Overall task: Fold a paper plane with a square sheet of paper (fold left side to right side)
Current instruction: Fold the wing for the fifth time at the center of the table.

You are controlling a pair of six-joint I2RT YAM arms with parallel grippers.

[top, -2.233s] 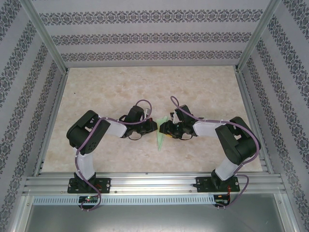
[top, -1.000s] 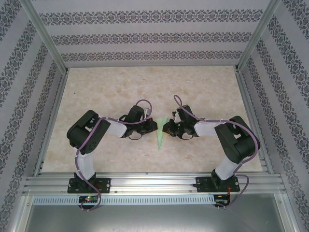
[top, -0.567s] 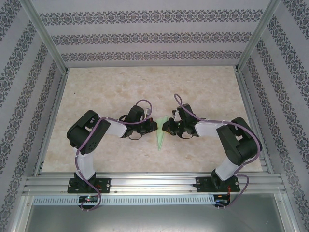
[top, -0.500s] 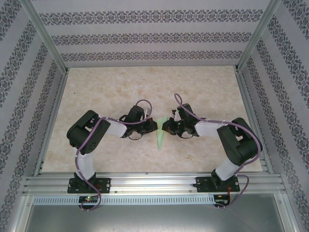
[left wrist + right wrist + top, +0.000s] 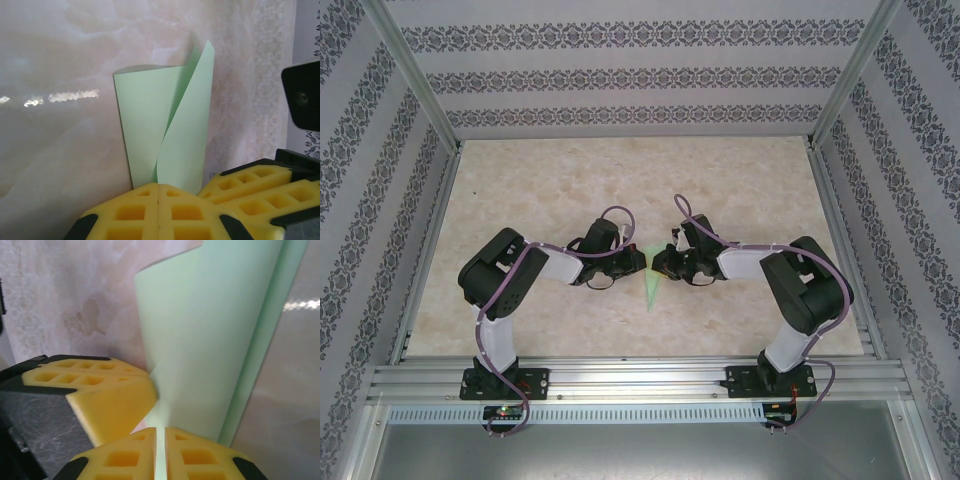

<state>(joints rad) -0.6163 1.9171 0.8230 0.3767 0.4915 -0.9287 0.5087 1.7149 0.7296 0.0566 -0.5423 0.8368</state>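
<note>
Two arms reaching low across the surface [image 5: 550, 180], left hand [image 5: 638, 262] from 9 o'clock, right hand [image 5: 658, 265] from 3 o'clock, left pinched shut and right still slightly open on the mint-green paper [image 5: 650, 284] mid-surface, loosely folded, long axis 12-to-6, narrow tip toward 6 o'clock

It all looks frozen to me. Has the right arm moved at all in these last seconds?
Yes, slightly: the right arm has shifted left, away from the table's right rail.
</note>
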